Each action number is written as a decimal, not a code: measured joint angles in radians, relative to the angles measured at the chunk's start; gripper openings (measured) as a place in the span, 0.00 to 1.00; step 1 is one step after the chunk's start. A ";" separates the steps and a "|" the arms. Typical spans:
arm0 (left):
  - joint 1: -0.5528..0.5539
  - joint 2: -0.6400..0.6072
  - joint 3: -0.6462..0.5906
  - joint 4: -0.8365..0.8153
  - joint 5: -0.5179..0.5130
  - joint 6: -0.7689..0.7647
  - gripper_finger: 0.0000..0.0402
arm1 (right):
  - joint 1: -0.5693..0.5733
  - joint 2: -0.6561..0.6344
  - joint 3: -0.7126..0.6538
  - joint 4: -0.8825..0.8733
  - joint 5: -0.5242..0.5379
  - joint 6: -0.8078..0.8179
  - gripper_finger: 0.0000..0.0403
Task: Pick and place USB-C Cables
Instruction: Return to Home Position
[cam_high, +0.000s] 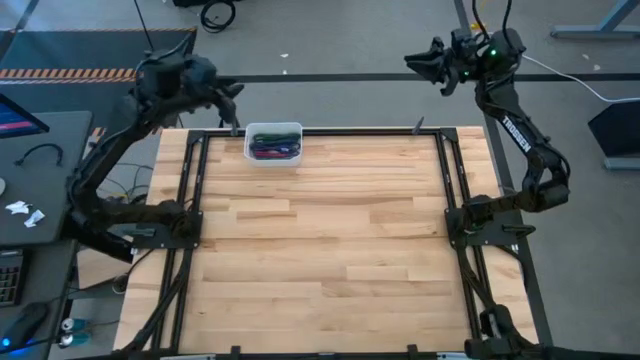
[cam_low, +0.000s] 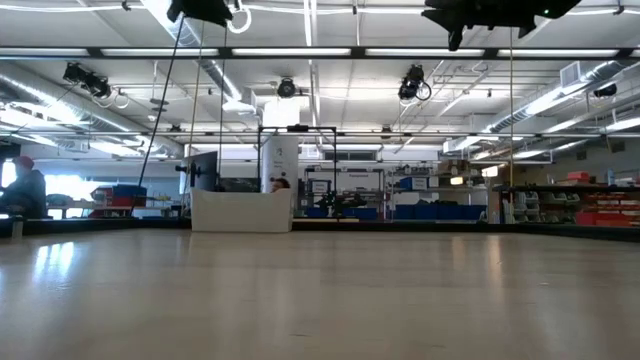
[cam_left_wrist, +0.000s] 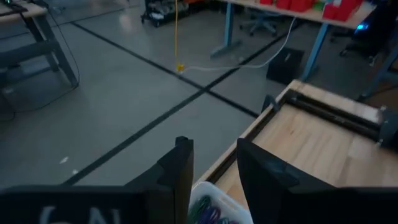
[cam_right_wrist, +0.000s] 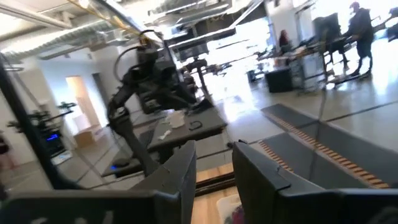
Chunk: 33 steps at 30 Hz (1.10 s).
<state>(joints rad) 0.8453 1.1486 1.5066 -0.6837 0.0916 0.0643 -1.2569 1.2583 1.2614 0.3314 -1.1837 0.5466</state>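
Observation:
The USB-C cables (cam_high: 272, 149) lie bundled together in a small white bin (cam_high: 273, 130) that stands on the table at its far edge, left of the middle. Purple, green and red strands show in it, also in the left wrist view (cam_left_wrist: 206, 211). My left gripper (cam_high: 230, 98) hangs open in the air just left of the bin and above it, empty (cam_left_wrist: 213, 149). My right gripper (cam_high: 422, 58) is open and raised beyond the far right corner, pointing toward the bin, empty (cam_right_wrist: 214, 152). In the low view the bin (cam_low: 242, 211) stands far off.
A black frame (cam_high: 330, 131) runs along the table's far edge and down both sides past the arm bases. The wooden top (cam_high: 320, 240) is bare in front of the bin. A side table on the left carries a black looped cord (cam_high: 40, 152). A white cable (cam_high: 585, 82) lies on the floor.

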 joint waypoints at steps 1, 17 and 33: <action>0.000 -0.010 0.000 0.002 0.001 -0.006 0.32 | 0.003 -0.011 -0.008 -0.004 0.018 -0.013 0.27; -0.053 -0.070 -0.212 0.289 0.000 -0.141 0.32 | 0.098 -0.433 -0.399 -0.022 0.160 0.096 0.01; -0.060 -0.069 -0.253 0.392 0.001 -0.238 0.32 | 0.288 -0.839 -0.852 0.059 0.326 0.166 0.01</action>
<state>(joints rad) 0.7853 1.0794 1.2533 -0.2916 0.0921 -0.1737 -0.9686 0.4192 0.4095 0.3905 -0.8579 0.7128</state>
